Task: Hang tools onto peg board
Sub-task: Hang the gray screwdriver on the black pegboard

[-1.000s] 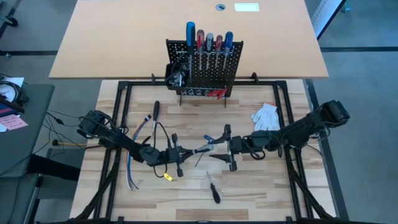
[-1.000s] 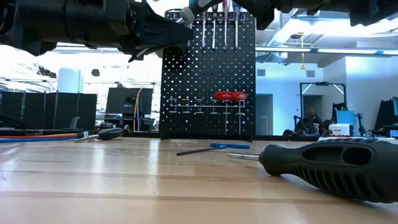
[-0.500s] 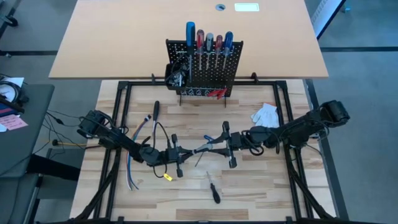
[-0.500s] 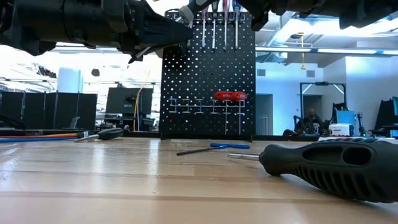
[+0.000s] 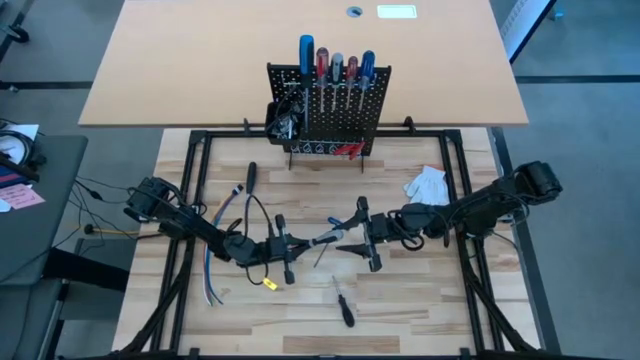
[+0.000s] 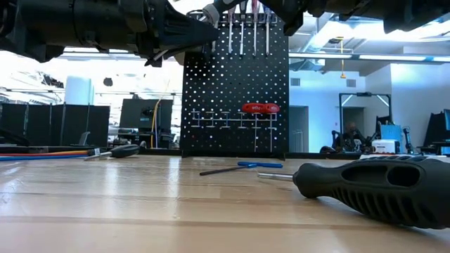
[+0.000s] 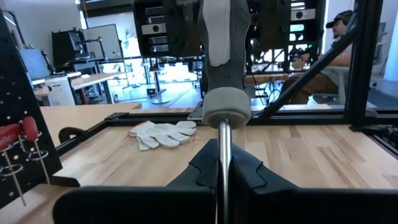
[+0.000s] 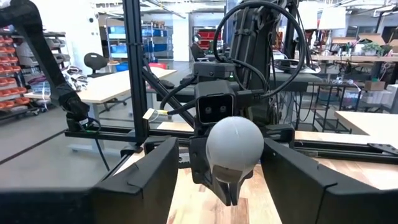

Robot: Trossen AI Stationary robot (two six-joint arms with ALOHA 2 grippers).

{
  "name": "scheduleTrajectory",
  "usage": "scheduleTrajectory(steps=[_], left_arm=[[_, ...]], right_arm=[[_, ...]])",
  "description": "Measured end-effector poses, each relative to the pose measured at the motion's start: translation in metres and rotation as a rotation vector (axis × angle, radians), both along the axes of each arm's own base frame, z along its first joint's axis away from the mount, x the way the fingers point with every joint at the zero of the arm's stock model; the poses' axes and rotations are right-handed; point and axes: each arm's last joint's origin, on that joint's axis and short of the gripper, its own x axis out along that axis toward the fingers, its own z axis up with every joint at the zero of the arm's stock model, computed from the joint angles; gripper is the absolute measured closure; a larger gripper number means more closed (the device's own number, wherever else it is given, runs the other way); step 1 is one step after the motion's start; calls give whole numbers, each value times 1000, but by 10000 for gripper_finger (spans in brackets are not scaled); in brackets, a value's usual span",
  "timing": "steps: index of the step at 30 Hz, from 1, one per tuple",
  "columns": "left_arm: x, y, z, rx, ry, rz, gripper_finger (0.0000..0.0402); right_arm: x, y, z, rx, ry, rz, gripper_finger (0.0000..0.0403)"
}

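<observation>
Left gripper (image 5: pixel 296 243) is clamped on the screwdriver's (image 5: pixel 325 240) shaft at mid-table; right gripper (image 5: pixel 352 233) stands open around its grey handle. Releasing before the right one bites would drop it, well short of the peg board (image 5: pixel 328 105) at the far edge.

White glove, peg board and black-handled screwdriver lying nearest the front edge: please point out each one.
white glove (image 5: pixel 428 186), high view, on its palm.
peg board (image 5: pixel 328 106), high view, on its perforated panel.
black-handled screwdriver (image 5: pixel 345 310), high view, on its handle.
</observation>
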Motion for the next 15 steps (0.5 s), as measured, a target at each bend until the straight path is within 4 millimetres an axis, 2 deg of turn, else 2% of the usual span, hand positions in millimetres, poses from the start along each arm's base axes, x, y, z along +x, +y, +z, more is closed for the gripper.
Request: scheduleTrajectory(steps=[4,11,15], left_arm=[[0,0,1,-7,-13,2,398],[0,0,2,-12,-15,4,398],[0,0,2,-10,-15,6,398]], right_arm=[[8,2,4,-3,-1,2,182],[31,7,-1,-62,22,-1,188],[31,7,-1,-62,22,-2,225]])
